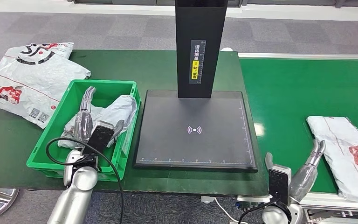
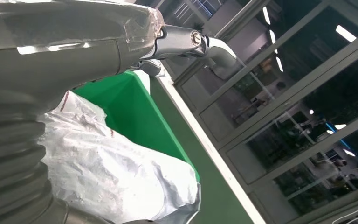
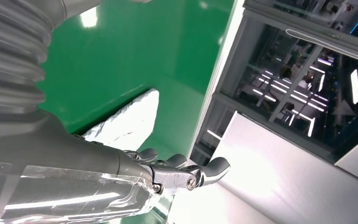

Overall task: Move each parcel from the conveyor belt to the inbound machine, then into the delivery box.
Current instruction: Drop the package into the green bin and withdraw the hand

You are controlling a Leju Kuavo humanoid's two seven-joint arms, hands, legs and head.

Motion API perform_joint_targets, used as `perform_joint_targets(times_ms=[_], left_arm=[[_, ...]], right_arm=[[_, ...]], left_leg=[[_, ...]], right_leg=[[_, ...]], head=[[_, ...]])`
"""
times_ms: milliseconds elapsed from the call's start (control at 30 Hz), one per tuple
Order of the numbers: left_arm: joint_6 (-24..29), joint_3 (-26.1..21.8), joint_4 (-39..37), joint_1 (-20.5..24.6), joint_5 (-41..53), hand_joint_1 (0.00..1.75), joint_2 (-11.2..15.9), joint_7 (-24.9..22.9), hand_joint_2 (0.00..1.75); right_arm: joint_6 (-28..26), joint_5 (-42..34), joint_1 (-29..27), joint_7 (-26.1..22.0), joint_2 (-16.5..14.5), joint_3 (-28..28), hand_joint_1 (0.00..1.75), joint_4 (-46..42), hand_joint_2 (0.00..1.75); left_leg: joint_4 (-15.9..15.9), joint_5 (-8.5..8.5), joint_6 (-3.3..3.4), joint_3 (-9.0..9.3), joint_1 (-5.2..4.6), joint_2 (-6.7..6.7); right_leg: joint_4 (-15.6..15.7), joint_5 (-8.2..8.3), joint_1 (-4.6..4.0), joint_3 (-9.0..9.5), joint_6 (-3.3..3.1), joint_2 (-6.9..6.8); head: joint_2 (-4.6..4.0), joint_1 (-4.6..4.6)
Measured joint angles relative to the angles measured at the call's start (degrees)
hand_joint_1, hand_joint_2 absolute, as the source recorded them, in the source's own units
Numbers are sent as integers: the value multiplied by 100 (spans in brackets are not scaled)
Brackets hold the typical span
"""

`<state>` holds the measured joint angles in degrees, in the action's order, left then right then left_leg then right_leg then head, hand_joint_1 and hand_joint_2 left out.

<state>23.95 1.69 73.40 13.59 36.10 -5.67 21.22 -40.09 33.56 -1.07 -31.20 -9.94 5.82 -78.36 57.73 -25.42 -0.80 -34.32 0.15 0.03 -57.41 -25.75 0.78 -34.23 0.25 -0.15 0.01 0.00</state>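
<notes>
Left hand (image 1: 85, 114) open inside green delivery box (image 1: 123, 85), fingers straight, grey parcel (image 1: 119, 109) just beside it; right hand (image 1: 307, 170) open over conveyor belt (image 1: 284, 93), white parcel (image 1: 349, 151) near its fingertips

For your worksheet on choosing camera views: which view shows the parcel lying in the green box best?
The head view: the parcel shows lying in the green box, under the left hand. The left wrist view has its crumpled silver wrap close up, cut off by the hand. The right wrist view looks toward another parcel on the belt.
</notes>
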Motion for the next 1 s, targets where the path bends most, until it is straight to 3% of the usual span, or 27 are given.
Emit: perform_joint_targets(times_ms=[1000], left_arm=[[-144,113,411,-153,-331,0,-37,162,175]], right_arm=[[0,330,39,-25,-24,233,0,-4,175]], left_leg=[[0,0,0,0,0,0]], right_leg=[[0,-1,0,0,-1,1]], head=[[1,0]])
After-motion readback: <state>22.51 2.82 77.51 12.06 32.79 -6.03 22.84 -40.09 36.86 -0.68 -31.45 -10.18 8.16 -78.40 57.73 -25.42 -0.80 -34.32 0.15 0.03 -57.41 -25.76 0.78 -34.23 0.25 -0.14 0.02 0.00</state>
